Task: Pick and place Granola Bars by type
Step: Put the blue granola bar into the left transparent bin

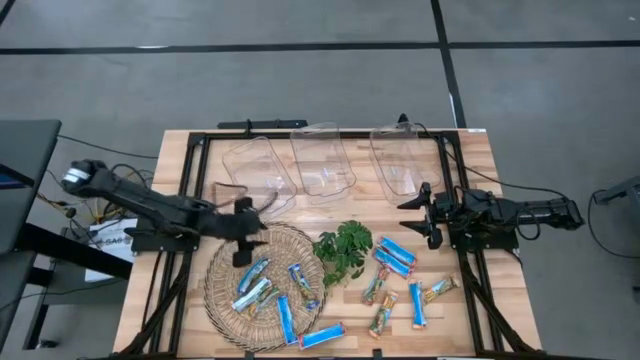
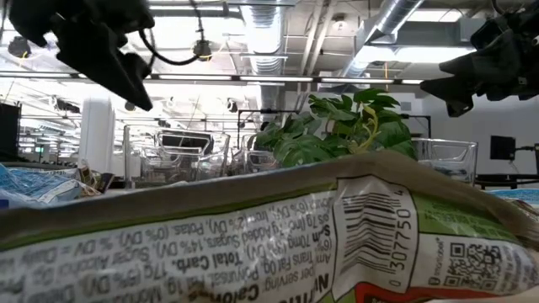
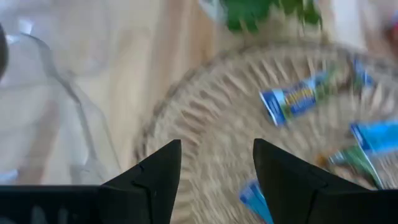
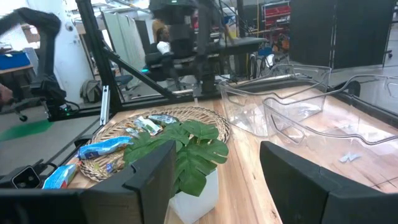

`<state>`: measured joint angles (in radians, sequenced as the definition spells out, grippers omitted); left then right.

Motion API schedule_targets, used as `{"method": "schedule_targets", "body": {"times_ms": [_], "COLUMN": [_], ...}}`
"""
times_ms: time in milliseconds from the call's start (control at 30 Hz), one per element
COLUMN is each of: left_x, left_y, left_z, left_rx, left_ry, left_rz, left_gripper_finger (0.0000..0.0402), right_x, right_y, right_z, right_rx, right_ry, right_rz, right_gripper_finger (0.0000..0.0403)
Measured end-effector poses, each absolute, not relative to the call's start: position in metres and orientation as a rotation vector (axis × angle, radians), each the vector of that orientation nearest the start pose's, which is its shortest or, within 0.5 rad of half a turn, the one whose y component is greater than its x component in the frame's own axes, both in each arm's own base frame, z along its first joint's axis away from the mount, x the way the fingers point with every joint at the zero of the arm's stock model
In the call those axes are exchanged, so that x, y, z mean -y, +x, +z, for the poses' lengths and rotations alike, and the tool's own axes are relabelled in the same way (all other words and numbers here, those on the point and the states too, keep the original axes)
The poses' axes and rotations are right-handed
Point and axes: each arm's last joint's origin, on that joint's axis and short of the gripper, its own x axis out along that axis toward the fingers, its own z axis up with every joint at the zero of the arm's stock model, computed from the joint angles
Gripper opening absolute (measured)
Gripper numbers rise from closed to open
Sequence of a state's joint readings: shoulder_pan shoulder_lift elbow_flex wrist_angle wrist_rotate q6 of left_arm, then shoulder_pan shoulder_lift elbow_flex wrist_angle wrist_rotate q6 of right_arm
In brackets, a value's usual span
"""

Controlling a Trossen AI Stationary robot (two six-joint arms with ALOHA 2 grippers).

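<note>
the low view is about half blocked by one wrapped bar (image 2: 278,244) lying against the lens, so the table (image 1: 470,160) surface is hidden there, and the left wrist view is smeared. the left gripper (image 1: 243,232) hangs over the woven tray (image 1: 218,290) rim, fingers (image 3: 155,171) spread and empty; the right gripper (image 1: 424,213), also spread and empty, waits beside the clear bins (image 1: 325,160). the granola bars (image 1: 395,255) lie partly in the tray, partly on the table right of the leafy sprig (image 1: 343,248).

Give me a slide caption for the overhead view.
Left end effector open above the wicker tray of granola bars; right end effector waits beside clear bins.
</note>
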<state>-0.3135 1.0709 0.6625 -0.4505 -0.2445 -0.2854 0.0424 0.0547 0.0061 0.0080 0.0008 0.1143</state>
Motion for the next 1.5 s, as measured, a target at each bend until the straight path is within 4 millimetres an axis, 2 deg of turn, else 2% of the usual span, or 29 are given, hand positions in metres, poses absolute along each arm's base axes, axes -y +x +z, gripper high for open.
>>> {"method": "schedule_targets", "body": {"times_ms": [100,233,500,667,867,1133,1367,1500], "left_x": [0.076,0.100,0.138,0.155,0.158,0.146,0.141,0.138], "left_y": [0.209,0.215,0.210,0.205,0.206,0.212,0.222,0.226], "left_z": [0.225,0.224,0.206,0.193,0.185,0.185,0.170,0.169], "left_rx": [-0.997,-1.172,-1.289,-1.323,-1.334,-1.325,-1.360,-1.353], "left_ry": [-0.015,-0.056,-0.362,-0.451,-0.456,-0.449,-0.406,-0.415], "left_rz": [0.062,0.136,0.303,0.401,0.447,0.498,0.509,0.507], "left_gripper_finger": [0.0194,0.0194,0.0194,0.0194,0.0194,0.0194,0.0194,0.0194], "right_x": [-0.004,-0.004,-0.004,-0.004,-0.004,-0.004,-0.004,-0.004], "right_y": [0.101,0.101,0.101,0.101,0.101,0.101,0.101,0.101], "right_z": [0.162,0.162,0.162,0.162,0.162,0.162,0.162,0.162], "right_rx": [-0.043,-0.043,-0.043,-0.043,-0.043,-0.043,-0.043,-0.043], "right_ry": [0.113,0.113,0.113,0.113,0.113,0.113,0.113,0.113], "right_rz": [0.039,0.039,0.039,0.040,0.039,0.039,0.039,0.040], "right_gripper_finger": [0.0225,0.0225,0.0225,0.0225,0.0225,0.0225,0.0225,0.0225]}}
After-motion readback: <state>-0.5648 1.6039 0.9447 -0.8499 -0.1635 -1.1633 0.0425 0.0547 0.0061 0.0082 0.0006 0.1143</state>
